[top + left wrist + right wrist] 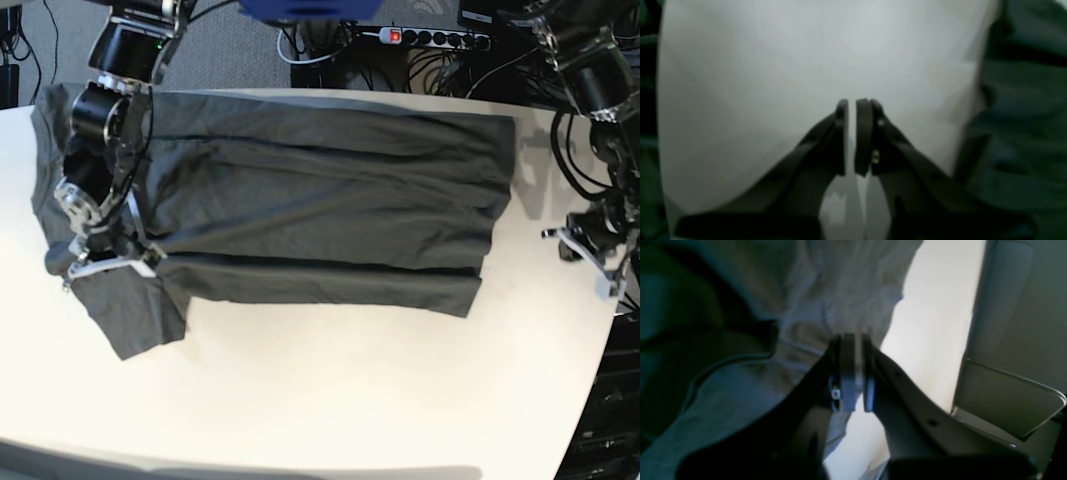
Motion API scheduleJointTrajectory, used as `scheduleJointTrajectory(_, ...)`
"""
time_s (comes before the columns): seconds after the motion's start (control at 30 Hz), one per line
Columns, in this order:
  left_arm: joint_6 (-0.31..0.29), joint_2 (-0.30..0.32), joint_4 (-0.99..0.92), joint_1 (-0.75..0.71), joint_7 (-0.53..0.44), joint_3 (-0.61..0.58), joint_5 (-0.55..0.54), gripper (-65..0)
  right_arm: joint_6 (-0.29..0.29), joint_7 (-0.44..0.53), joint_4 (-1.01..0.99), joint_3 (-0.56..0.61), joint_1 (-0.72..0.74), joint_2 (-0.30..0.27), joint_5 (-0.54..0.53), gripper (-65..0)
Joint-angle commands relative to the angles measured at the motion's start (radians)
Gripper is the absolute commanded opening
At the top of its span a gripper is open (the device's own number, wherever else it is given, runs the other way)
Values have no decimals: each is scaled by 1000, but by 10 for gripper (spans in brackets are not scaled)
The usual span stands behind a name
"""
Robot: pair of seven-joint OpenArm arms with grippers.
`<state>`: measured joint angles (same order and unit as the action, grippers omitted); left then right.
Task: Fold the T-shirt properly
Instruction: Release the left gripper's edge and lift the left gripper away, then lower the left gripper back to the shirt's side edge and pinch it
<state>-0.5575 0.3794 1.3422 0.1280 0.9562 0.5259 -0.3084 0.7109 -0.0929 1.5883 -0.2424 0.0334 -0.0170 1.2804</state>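
1. The shirt [320,210] lies spread flat on the table [330,400], its long sides already turned in so it reads as a broad band; the collar end is under the right arm and the hem reaches toward the left arm.
2. The right gripper [100,262] is raised at the collar end, well above the sleeve [135,315] that sticks out toward the table's near edge. In its wrist view the jaws are nearly together, with only a slit between the pads [848,373]. Grey cloth lies behind and beside them, but I cannot tell whether any is pinched.
3. The left gripper [592,245] hangs off the hem end, apart from the shirt, over the table edge. Its jaws are all but closed — bare white table shows through the slit in its wrist view — so it holds nothing. Dark cloth lies off to its right there.
4. My reading: the loose sleeve is the step in hand, since it spoils the rectangle — it likely wants tucking in before any end-to-end fold.
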Motion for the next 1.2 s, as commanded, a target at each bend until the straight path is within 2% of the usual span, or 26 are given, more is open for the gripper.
scheduleJointTrajectory(0.0,-20,17,21,17,-12,3,-16,-609,-13,6,28,-2,27,-8,-2,-628)
scheduleJointTrajectory(0.17,-66,17,49,17,27,4,-25,-609,-13,-1,68,-4,38,-8,-3,-628)
scheduleJointTrajectory(0.33,-66,-4,50,26,34,1,-21,-605,-13,-3,74,-8,58,18,-3,-628)
scheduleJointTrajectory(0.53,-59,-4,39,72,36,1,-19,-601,-13,-3,60,-27,78,22,-5,-628)
scheduleJointTrajectory(0.6,-57,-4,39,77,36,1,-19,-567,-13,-3,60,-27,75,22,-5,-628)
scheduleJointTrajectory(0.73,-59,-6,38,91,36,0,-19,-412,-13,-3,60,-27,43,24,-5,-628)
scheduleJointTrajectory(0.83,-59,-6,36,103,33,-56,-19,-338,-13,-3,60,-31,29,32,-5,-628)
scheduleJointTrajectory(0.93,-60,-3,7,115,31,-111,-19,-313,-13,-3,60,-94,32,70,-8,-628)
scheduleJointTrajectory(1.0,-62,-6,-37,151,27,-138,-18,-314,-13,2,62,-137,36,93,-48,-628)
scheduleJointTrajectory(1.17,-63,-13,-198,227,-12,-165,-22,-314,-13,-1,60,-163,27,99,-114,-628)
